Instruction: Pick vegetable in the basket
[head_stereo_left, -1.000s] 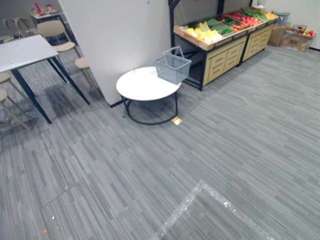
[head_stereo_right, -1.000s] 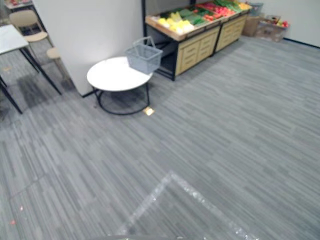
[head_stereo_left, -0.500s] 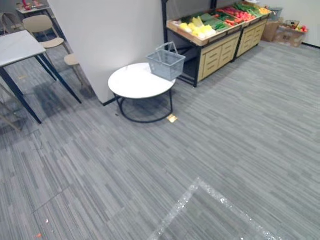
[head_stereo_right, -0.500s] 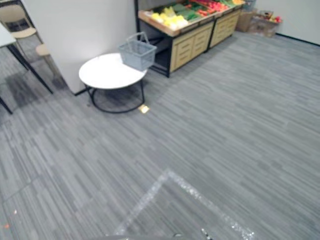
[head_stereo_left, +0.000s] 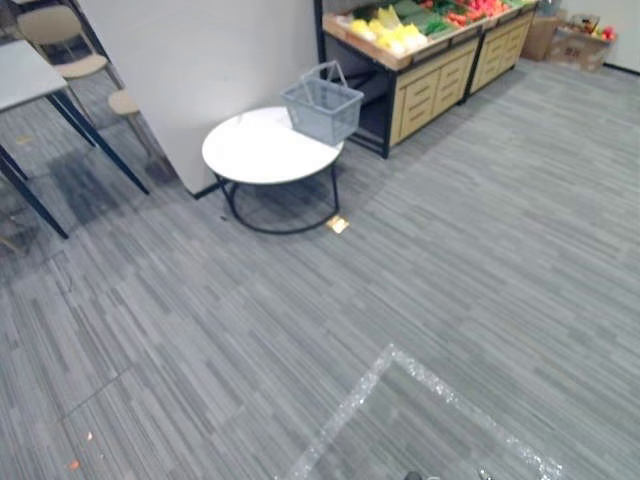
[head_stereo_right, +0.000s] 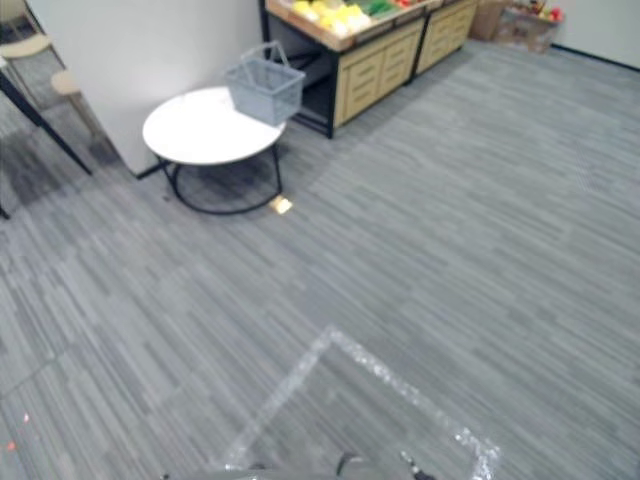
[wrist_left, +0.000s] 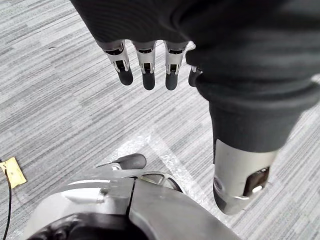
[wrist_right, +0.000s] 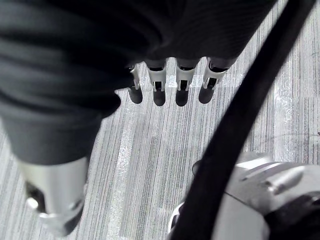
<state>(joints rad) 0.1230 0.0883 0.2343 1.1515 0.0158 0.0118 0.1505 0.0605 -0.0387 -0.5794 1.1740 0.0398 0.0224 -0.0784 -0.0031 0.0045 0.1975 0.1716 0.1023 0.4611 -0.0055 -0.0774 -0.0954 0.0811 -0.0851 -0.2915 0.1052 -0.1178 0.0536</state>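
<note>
Okay, my left robot hand (wrist_left: 148, 70) hangs empty, fingers straight; far ahead, wire basket (head_stereo_left: 322, 104) on white tabletop (head_stereo_left: 255, 155), vegetables (head_stereo_left: 395, 32) on wooden stand (head_stereo_left: 430, 88) just right; my right robot hand (wrist_right: 159, 86) slack too. I'd walk closer squarely first.

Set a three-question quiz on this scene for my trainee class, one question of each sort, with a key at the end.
1. True or false: the basket stands on the wooden stand.
2. Where do the vegetables lie? A: on the round white table. B: on the wooden stand. C: in one of the robot's hands.
3. Fill in (open or shut): the left hand and the right hand are both ___ and hold nothing.

Key
1. False: the basket stands on the round white table, at the side towards the stand.
2. B.
3. Open: the fingers of each are straight.
</note>
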